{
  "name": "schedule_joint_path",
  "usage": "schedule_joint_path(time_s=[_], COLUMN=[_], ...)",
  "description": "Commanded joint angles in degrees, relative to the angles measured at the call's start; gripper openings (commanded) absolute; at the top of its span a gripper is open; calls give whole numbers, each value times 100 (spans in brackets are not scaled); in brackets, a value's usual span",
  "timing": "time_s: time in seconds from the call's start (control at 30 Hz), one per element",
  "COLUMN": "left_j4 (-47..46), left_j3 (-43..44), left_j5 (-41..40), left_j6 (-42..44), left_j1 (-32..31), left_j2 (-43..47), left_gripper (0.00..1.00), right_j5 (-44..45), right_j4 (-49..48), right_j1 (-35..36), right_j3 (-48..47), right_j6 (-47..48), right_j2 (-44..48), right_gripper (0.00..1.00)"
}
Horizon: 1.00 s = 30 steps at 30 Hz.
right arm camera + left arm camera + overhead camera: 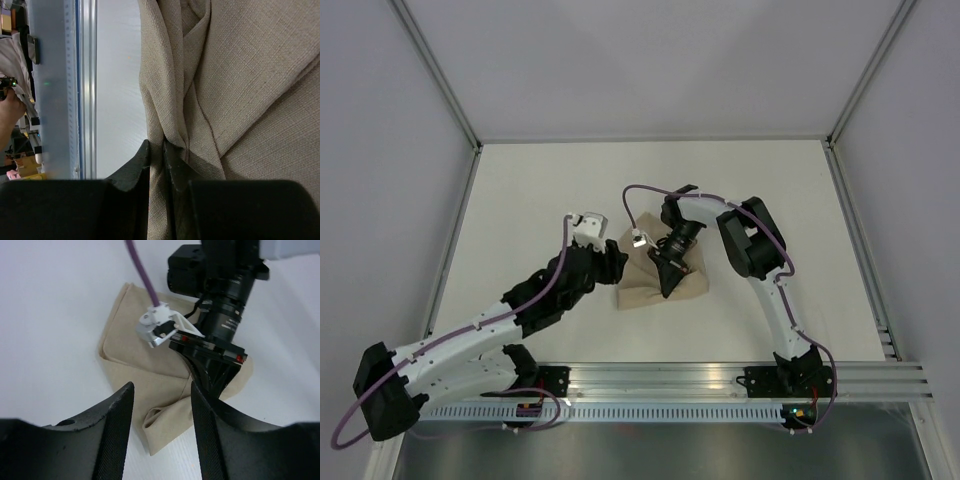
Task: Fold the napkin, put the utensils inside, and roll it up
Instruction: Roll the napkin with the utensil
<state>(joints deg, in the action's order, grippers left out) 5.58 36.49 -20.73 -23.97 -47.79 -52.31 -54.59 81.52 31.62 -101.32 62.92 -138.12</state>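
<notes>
The tan napkin (645,288) lies bunched and folded at the table's middle. My right gripper (669,289) points down onto it, shut on a gathered fold of the napkin (250,75); in the right wrist view the right gripper (156,145) pinches cloth between its jaws. My left gripper (619,262) hovers at the napkin's left edge. In the left wrist view the left gripper (162,392) stands open over a loose folded corner of the napkin (132,335), with nothing held, and the right gripper (210,380) is just beyond its right finger. The utensils are out of view.
An aluminium rail (720,382) runs along the near edge, also seen as the rail (55,90) in the right wrist view. Enclosure posts and walls frame the white table (550,190). A purple cable (142,275) hangs over the napkin.
</notes>
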Motion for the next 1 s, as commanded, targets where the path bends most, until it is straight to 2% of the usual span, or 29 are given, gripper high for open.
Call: schedule_joint_path(time_s=[0.0,0.13,0.23,0.27,0.3,0.43,0.97], left_j4=[-1005,-910,-735,-699,-638,-420,-523], left_j3=[-177,165,515,587,674,1000,1000], left_j5=[-1003,-704,-371,-362,-388,-616,-511], left_j6=[1329,2000,2255,2317,2378,2713,3091], left_j1=[-677,-1327,-1679,-1777,-1856,-2383,-2393], left_j2=[20,-682,-1534,-1728,-2182,-3082,-3786], left_gripper=[56,59,62,63,69,70,68], right_j5=[185,229,212,220,229,229,194], right_j4=[172,163,163,163,163,172,180], right_j1=[-50,-68,-85,-94,-94,-103,-103], right_j3=[-152,-186,-204,-204,-213,-222,-257], right_j6=[546,476,441,441,432,406,335], right_j2=[-268,-311,-329,-329,-338,-364,-391], right_gripper=[1,1,1,1,1,2,1])
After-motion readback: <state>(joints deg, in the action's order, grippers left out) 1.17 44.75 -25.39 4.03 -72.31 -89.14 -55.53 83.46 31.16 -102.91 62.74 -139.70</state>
